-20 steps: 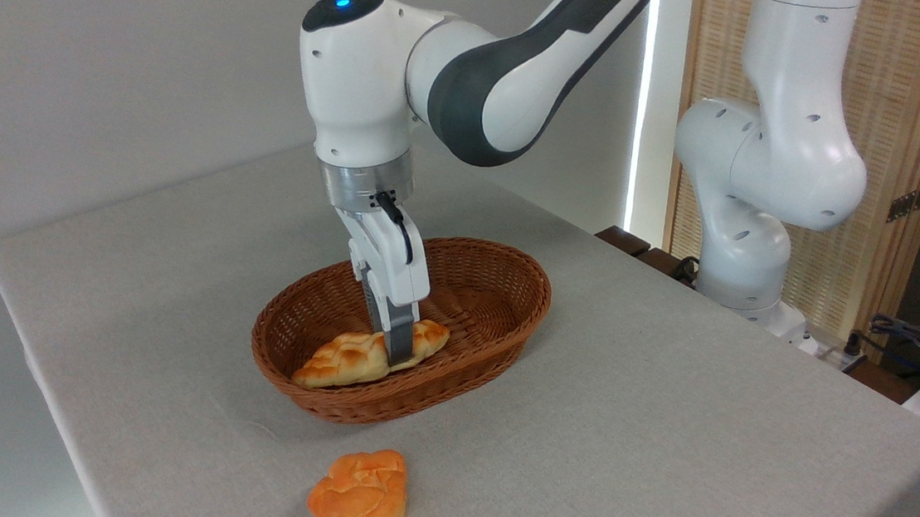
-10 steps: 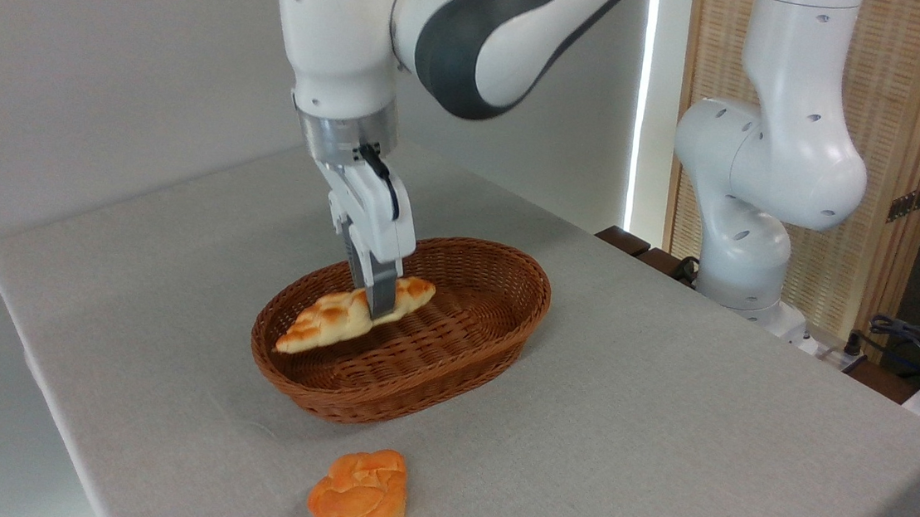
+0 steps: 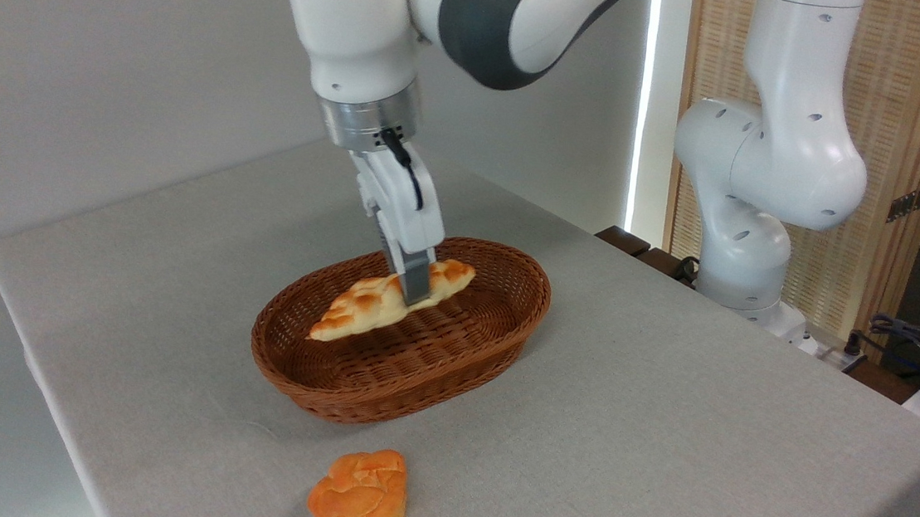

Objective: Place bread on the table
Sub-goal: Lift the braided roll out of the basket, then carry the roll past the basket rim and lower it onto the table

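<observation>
Now tool clamped on bread, held tilted above basket, w/ table below.

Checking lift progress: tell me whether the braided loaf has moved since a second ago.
Yes. The pale braided loaf has risen off the brown wicker basket floor, shifting right.

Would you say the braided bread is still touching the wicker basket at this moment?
Apart. The camera view shows the claw holding the bread tilted in the air over the basket, with the woven floor visible beneath its lower end.
</observation>
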Controlling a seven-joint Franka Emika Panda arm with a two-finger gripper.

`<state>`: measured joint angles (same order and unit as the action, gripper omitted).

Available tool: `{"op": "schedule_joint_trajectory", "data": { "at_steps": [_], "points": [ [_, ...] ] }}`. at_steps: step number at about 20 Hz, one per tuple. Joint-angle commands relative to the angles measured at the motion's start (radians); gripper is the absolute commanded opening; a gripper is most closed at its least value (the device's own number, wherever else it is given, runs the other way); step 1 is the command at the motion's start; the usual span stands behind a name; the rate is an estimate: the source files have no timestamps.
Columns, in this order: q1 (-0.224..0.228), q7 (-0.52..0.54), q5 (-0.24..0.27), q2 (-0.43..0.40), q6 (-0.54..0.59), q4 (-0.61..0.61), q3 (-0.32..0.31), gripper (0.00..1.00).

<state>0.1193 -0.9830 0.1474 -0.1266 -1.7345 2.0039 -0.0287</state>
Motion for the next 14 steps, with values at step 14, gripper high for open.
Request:
{"op": "schedule_joint_trajectory", "data": {
  "at_steps": [14],
  "points": [
    [0.003,-0.214,-0.135,0.022,-0.005,0.065,-0.332,0.45]
  ]
}}
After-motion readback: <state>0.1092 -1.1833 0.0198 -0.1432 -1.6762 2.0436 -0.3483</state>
